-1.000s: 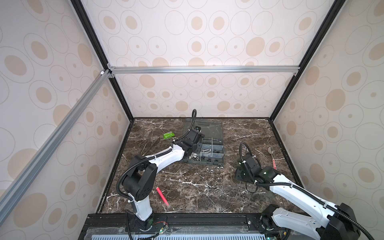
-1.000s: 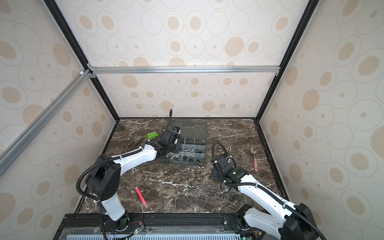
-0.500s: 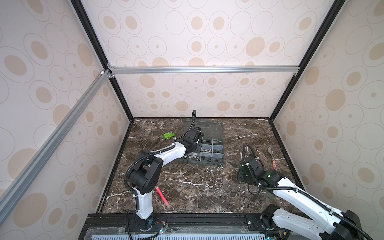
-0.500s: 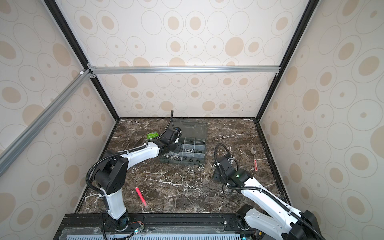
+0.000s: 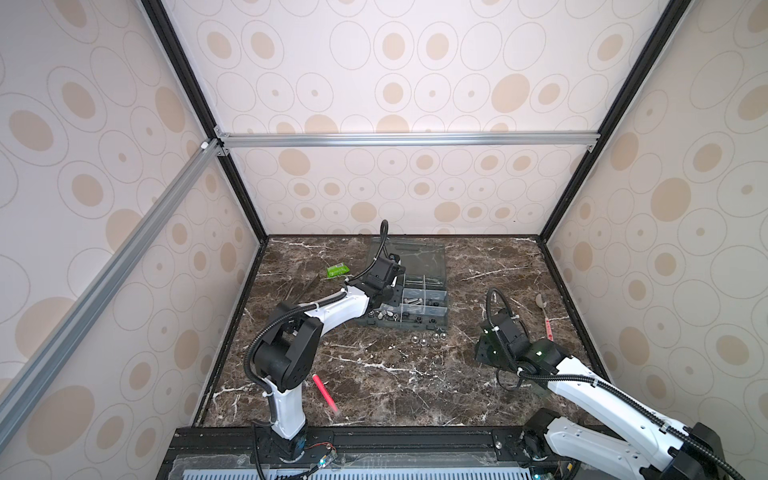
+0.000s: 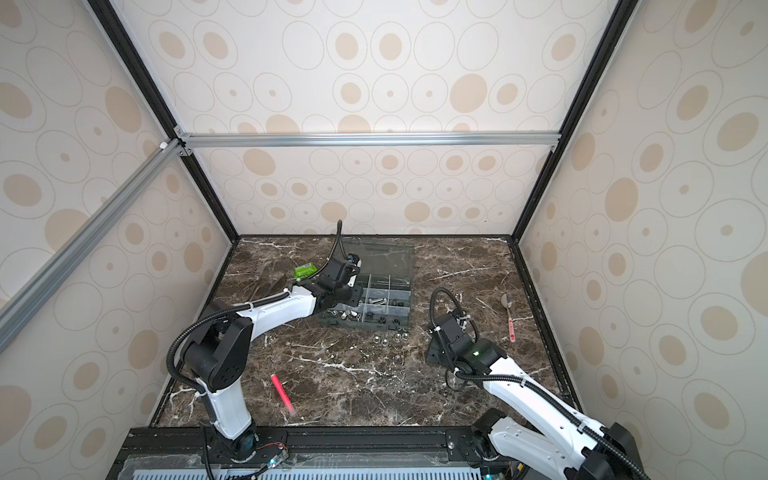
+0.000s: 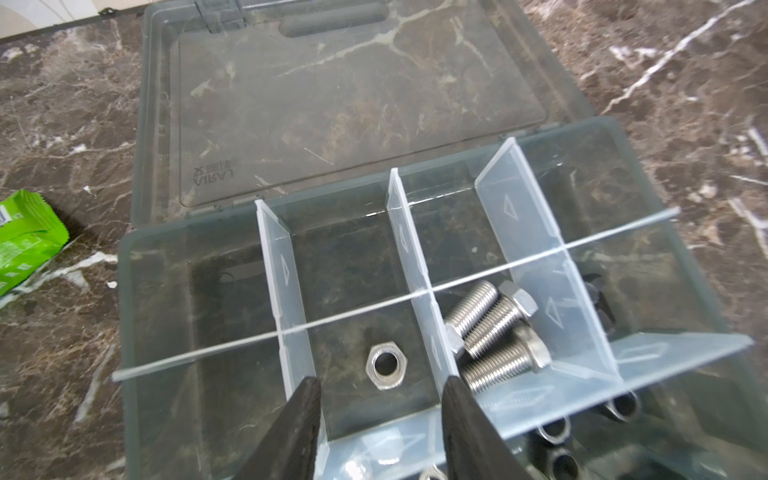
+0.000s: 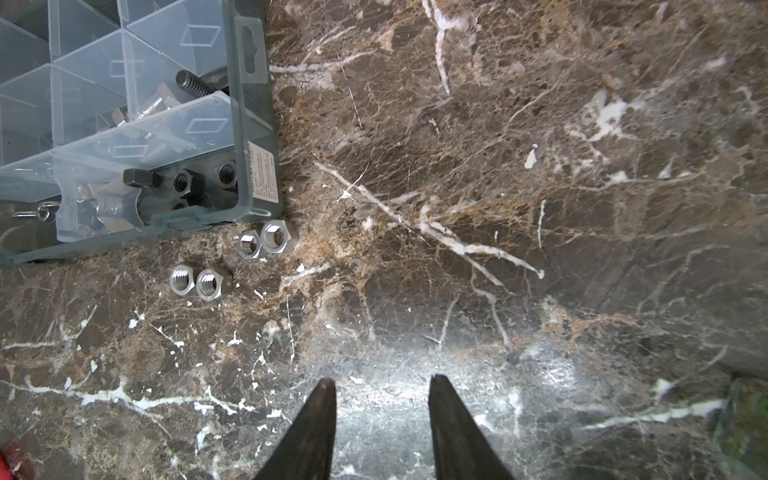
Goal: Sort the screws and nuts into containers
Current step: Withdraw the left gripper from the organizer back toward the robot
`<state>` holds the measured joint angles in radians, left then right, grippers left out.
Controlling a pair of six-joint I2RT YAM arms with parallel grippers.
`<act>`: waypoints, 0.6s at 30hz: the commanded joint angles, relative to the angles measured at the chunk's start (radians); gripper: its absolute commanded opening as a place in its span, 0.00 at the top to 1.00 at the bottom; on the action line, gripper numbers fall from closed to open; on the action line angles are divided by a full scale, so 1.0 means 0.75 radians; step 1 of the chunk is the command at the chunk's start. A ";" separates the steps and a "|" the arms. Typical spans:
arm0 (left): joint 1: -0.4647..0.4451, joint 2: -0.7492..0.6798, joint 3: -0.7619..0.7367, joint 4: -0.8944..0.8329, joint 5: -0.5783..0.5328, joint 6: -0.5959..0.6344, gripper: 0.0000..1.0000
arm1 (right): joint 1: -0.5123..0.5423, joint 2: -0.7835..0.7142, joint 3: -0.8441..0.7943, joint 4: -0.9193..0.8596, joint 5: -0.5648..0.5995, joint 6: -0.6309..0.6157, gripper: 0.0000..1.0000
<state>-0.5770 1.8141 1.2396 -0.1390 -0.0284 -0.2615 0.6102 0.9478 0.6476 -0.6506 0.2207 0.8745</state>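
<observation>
Presently: left gripper (image 7: 380,381), jaws parted and empty, over compartment (image 7: 349,399) containing one silver nut (image 7: 388,366); screws (image 7: 494,332) in the adjoining one. Right gripper (image 8: 381,379) parted (nothing held) above marble (image 8: 540,208); four nuts (image 8: 212,282) beside organiser box (image 8: 253,124).

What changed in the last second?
Left claw has opened above the organiser box; a silver nut lies loose in the compartment under it, and that arm's elbow shifted slightly. Right claw stays open, empty, over the table. Loose nuts and pink pen unmoved.
</observation>
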 commanded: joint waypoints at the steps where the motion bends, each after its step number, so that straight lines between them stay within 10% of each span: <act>1: 0.021 -0.096 -0.030 0.078 0.029 -0.011 0.52 | 0.004 -0.001 -0.015 -0.014 0.016 0.024 0.60; 18: 0.039 -0.371 -0.245 0.134 0.044 -0.075 0.51 | 0.004 0.024 -0.019 0.012 -0.006 0.019 0.59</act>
<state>-0.5598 1.5799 1.0786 -0.0601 0.0021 -0.2958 0.6102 0.9558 0.6449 -0.6426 0.2142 0.8745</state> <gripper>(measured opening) 0.492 0.406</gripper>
